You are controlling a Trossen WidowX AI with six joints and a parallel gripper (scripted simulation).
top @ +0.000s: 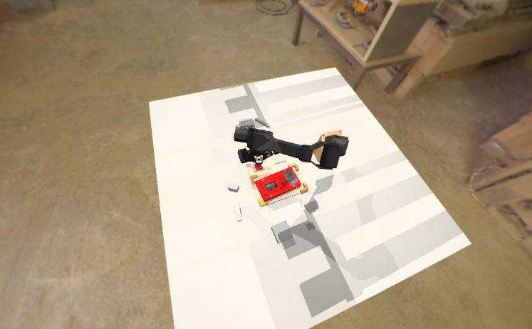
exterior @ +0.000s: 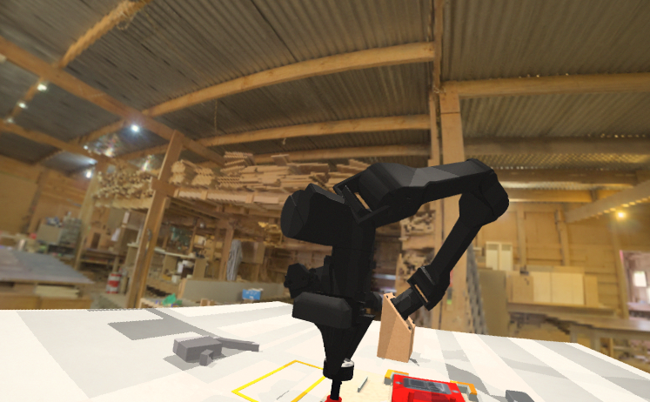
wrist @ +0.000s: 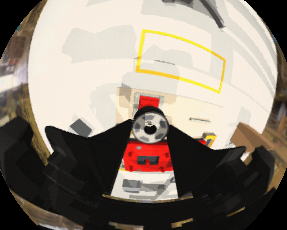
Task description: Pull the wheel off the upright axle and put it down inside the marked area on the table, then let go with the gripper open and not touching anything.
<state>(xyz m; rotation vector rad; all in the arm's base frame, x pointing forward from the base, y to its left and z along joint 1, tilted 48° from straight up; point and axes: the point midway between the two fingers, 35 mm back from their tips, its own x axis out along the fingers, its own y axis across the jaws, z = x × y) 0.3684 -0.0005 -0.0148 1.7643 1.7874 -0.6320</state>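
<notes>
The wheel (exterior: 345,370) is clamped between the two tapering fingers of the hand (exterior: 338,369), which points straight down. The grip is taken across the rim, so that the bore is left free to slide along the axle (exterior: 335,387). In the wrist view the wheel (wrist: 150,126) sits centred between the finger tips, its hub facing the camera, which suggests that the pull is being kept in line with the axle.

In the exterior view the dark axle shows below the wheel, rising from a red base (exterior: 333,398) at the frame's lower edge. It cannot be told whether the wheel has come wholly free of the axle tip; the two appear touching or very nearly so. A vertical lift is judged to be the step in hand, since any sideways travel before clearance would bind the bore on the axle.

The marked area (exterior: 278,382), a yellow outline on the counter (exterior: 67,349), lies just beside the axle base, on the side away from the red board (exterior: 426,389). In the wrist view the outline (wrist: 180,62) is seen ahead of the wheel. A short carry is therefore judged sufficient once the wheel is clear.

Grey blocks (exterior: 202,348) lie beyond the outline, well apart from the path. The tan wedge (exterior: 396,329) stands near the arm's base.
</notes>
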